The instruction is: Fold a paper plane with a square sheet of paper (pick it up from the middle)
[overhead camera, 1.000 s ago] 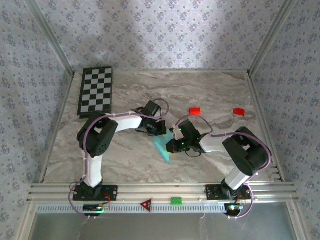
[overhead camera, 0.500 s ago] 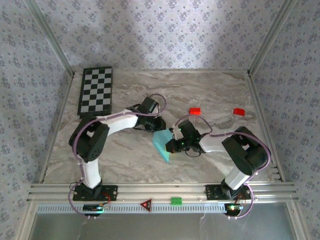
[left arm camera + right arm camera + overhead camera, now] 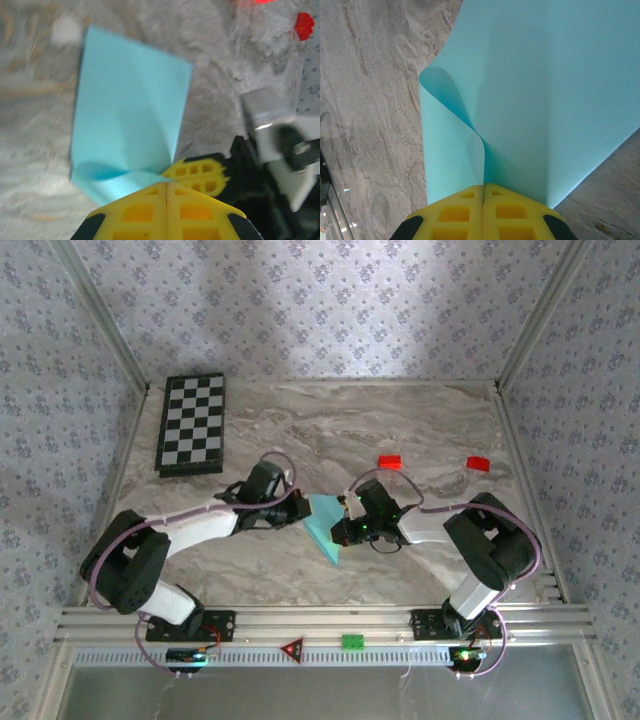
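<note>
The light cyan paper lies mid-table as a folded wedge, its point toward the near edge. My right gripper is at the paper's right side. In the right wrist view it is shut on the paper, and a curled fold rises from its seam. My left gripper reaches from the left to the sheet's left edge. In the left wrist view it is shut and its tip hovers above the paper beside the right fingers. I see no paper inside its seam.
Two small red blocks lie behind the right arm. A folded chessboard sits at the far left. On the front rail are a green block and a red triangle. Patterned walls enclose the marble table.
The left arm has swung out to the left and lifted its gripper. Its gripper has moved from the paper's far corner to its left edge. The right gripper and paper have barely moved.
</note>
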Controlling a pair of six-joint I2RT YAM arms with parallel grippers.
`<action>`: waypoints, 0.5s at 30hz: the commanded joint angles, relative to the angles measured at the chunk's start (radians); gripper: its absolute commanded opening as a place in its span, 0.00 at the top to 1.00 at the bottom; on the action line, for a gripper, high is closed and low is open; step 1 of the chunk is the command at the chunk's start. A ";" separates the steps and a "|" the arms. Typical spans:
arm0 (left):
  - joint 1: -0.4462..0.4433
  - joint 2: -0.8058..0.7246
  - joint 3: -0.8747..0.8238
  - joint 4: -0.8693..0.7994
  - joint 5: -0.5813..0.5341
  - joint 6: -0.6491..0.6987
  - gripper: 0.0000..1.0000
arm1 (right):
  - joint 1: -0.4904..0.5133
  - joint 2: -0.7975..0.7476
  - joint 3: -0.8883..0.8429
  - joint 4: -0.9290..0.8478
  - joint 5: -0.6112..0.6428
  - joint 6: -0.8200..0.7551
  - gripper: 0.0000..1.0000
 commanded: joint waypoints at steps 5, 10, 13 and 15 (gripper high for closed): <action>-0.050 -0.033 -0.081 0.183 0.005 -0.130 1.00 | -0.002 0.016 0.000 -0.064 0.031 -0.013 1.00; -0.071 -0.004 -0.078 0.200 0.007 -0.135 1.00 | -0.001 0.008 -0.003 -0.072 0.038 -0.015 1.00; -0.078 0.014 -0.072 0.205 0.007 -0.137 1.00 | 0.001 0.007 -0.004 -0.073 0.039 -0.015 1.00; -0.083 0.026 -0.066 0.200 0.005 -0.138 1.00 | 0.000 0.010 -0.004 -0.072 0.040 -0.013 1.00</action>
